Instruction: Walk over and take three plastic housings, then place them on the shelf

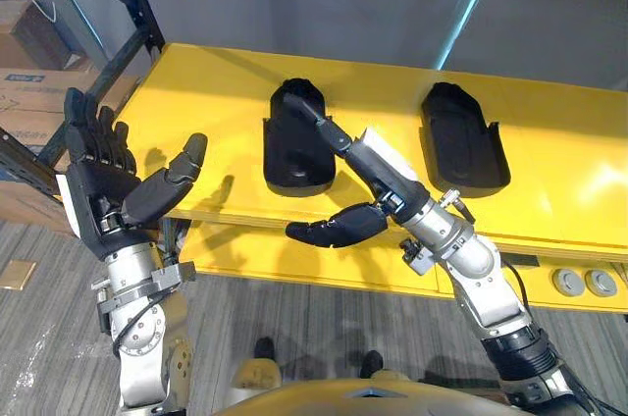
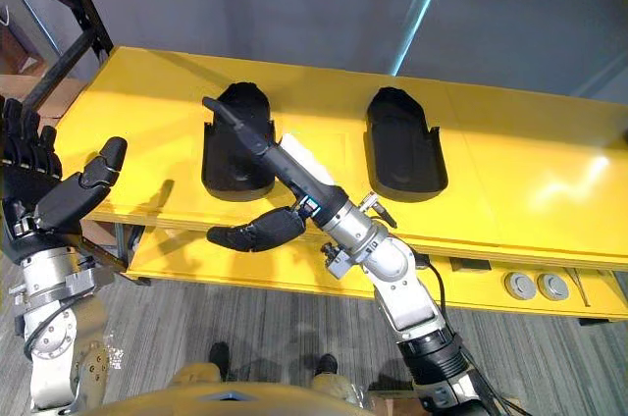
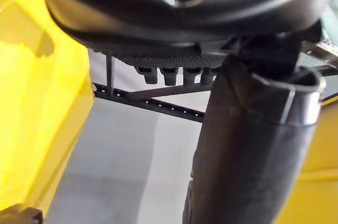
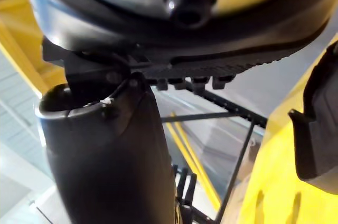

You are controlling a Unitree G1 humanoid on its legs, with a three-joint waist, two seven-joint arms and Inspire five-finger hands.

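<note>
Two black plastic housings lie on the yellow table (image 1: pixel 186 102): the left housing (image 1: pixel 292 151) near the middle and the right housing (image 1: pixel 461 141) further right. My right hand (image 1: pixel 383 169) reaches over the left housing with straight fingers (image 1: pixel 319 120), its thumb (image 1: pixel 334 228) spread out in front of the table's edge; it holds nothing. An edge of a housing (image 4: pixel 317 129) shows beside it in the right wrist view. My left hand (image 1: pixel 103 190) is raised, palm open and empty, off the table's left front corner.
A dark metal shelf frame (image 1: pixel 132 4) stands at the far left behind the table. Cardboard boxes (image 1: pixel 29 92) are stacked beside it. Two round sockets (image 1: pixel 584 284) sit in the table's front face at the right. Grey carpet lies below.
</note>
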